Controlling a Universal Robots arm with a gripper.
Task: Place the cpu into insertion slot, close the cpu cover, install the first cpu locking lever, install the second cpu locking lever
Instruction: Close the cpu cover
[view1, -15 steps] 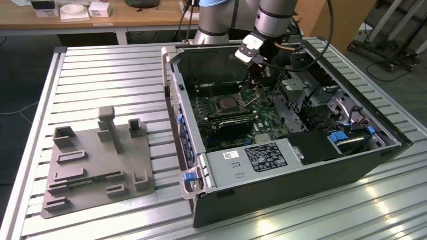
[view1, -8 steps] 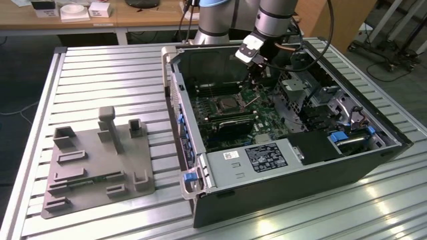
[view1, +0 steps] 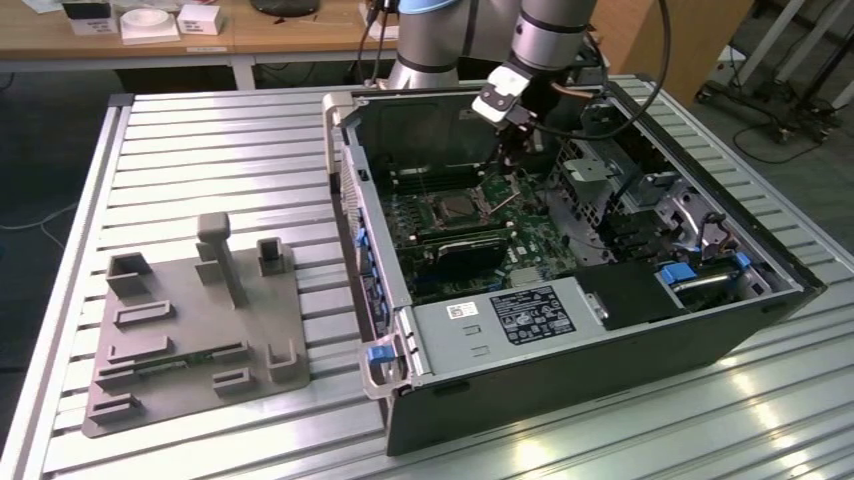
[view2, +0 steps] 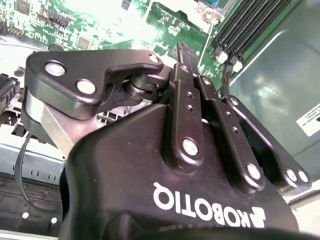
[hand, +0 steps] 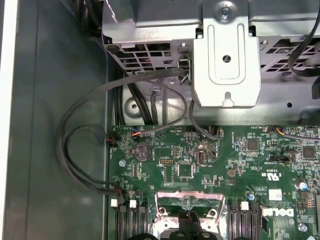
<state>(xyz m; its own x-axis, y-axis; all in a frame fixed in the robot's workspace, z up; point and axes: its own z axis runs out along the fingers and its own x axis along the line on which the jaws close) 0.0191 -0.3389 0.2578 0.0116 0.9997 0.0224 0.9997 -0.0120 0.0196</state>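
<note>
Exterior view: a slatted metal table (view1: 214, 170) carries a grey fixture (view1: 200, 330) and an open case (view1: 561, 380). A wooden desk (view1: 267, 35) stands behind, above a dark floor. The gripper (view1: 513, 163) hangs inside the case, near the slot (view1: 454, 208) and to the exterior view's right of it. The slot sits on the green board (view1: 527, 235).

Second wrist view: the gripper (view2: 181, 50) has its fingers (view2: 186, 100) drawn together to one tip above the board (view2: 100, 20). Nothing is pinched.

First wrist view: the gripper (hand: 187, 225) hovers over the cover (hand: 190, 195), between memory slots (hand: 245, 222). Black cables (hand: 75, 125) loop over the case floor.
</note>
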